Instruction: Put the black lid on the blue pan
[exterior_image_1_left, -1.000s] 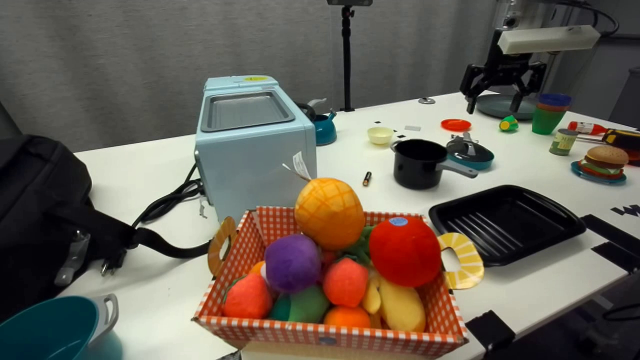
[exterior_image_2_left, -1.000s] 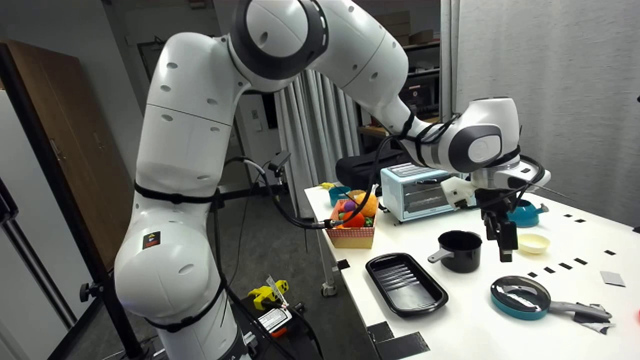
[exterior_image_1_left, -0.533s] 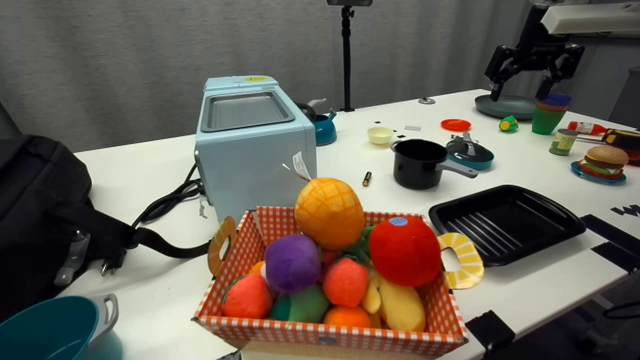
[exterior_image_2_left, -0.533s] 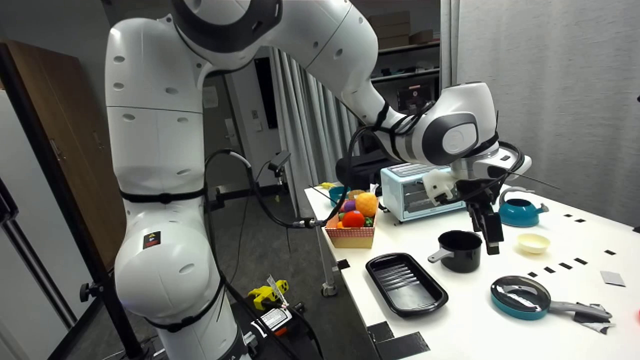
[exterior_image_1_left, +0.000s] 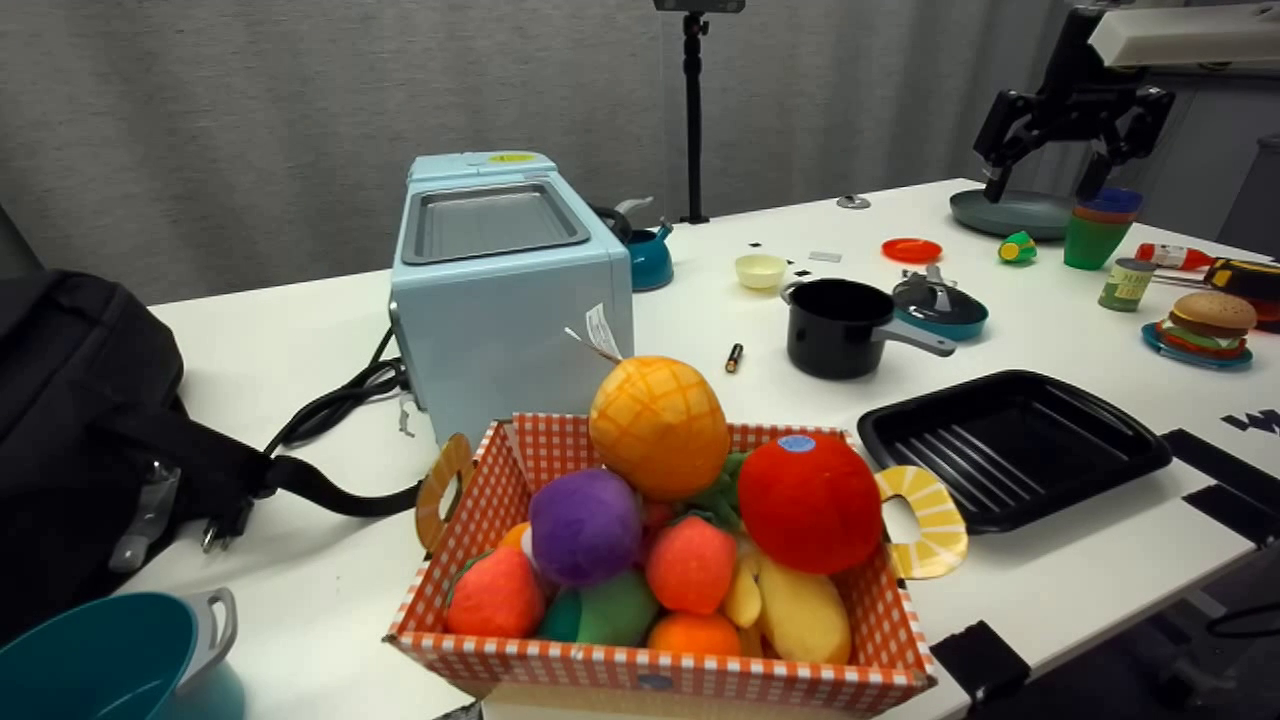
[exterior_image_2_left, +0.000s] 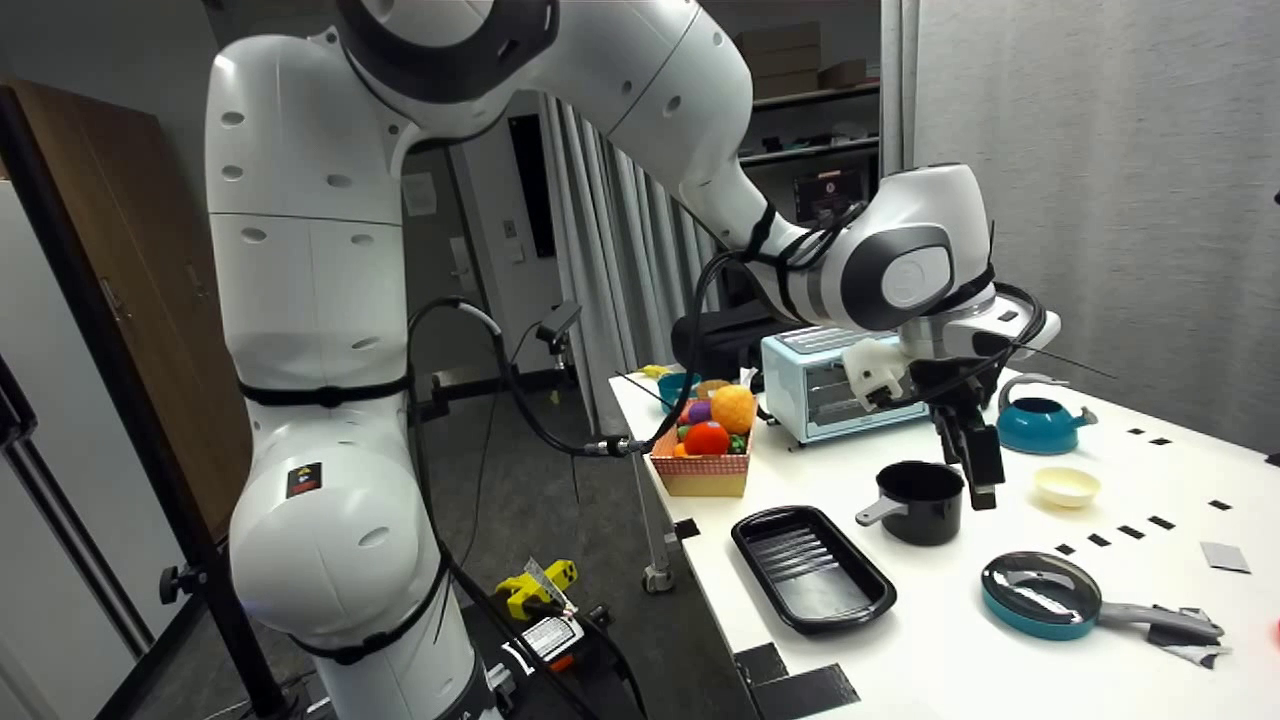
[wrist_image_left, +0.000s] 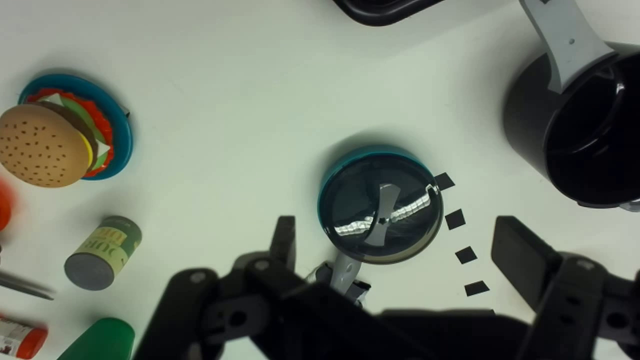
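Observation:
The black lid lies flat on top of a small blue-teal pan with a grey handle. In the wrist view the lid, with its grey knob, covers nearly all of the pan. I cannot tell whether it sits exactly in the rim. A wider blue-grey pan with a low rim stands at the far table end, with nothing visible on it. My gripper is open and empty above the covered pan. In an exterior view the gripper is well above the table.
A small black pot stands beside the covered pan, with a black ridged grill tray nearby. A toy burger, a can, stacked cups, a cream bowl, a fruit basket and a toaster oven stand around.
The open gripper has risen and drawn back towards the robot's base, mostly in the first half second, barely since. The lid and pans have not moved.

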